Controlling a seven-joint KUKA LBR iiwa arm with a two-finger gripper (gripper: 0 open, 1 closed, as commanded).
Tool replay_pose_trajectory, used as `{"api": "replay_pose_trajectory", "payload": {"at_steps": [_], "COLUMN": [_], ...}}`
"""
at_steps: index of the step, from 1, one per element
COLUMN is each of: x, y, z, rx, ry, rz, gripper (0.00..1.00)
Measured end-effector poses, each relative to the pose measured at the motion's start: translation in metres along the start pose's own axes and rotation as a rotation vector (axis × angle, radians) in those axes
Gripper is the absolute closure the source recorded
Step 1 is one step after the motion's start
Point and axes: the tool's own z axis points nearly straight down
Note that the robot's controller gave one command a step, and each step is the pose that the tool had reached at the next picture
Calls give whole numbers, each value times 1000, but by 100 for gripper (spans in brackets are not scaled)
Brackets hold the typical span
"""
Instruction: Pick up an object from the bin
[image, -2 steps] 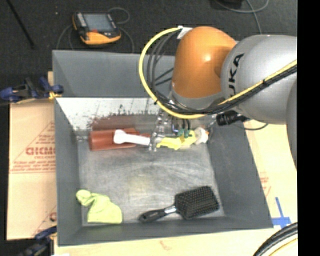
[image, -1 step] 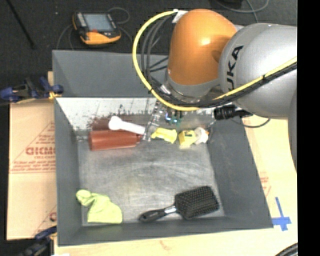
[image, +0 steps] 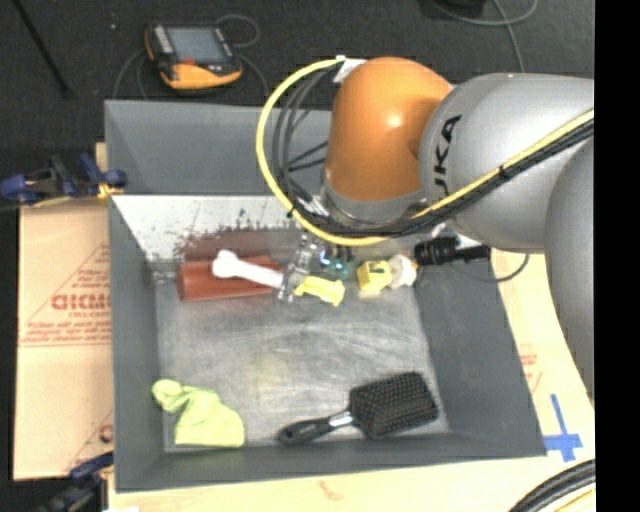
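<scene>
Down in the near-left corner of the grey metal bin lies a crumpled yellow-green cloth, well apart from everything else. Further back, along the far wall, a reddish-brown block lies flat, with a white bone-shaped toy resting across its top. The gripper is lowered right at the block's right end, by the tip of the bone. Just to its right lies a yellow piece, touching it or nearly so. From where I stand, the arm's orange cover and its cables hang over that spot, so I cannot tell whether the gripper is spread or pressed together, nor whether anything is caught in it. Past that, a second yellow piece sits just beside a small white thing near the far wall. Over on the right, close to the front wall, a black hairbrush lies with its handle pointing left.
</scene>
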Motion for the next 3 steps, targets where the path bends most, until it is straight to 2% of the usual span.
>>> {"api": "replay_pose_trajectory", "payload": {"at_steps": [1,2,3], "x": [5,6,8], "y": [0,0,-8], "z": [43,44,4], "rx": [7,6,8], "ry": [11,10,15], "rz": [5,4,-104], "gripper": [100,100,100]}}
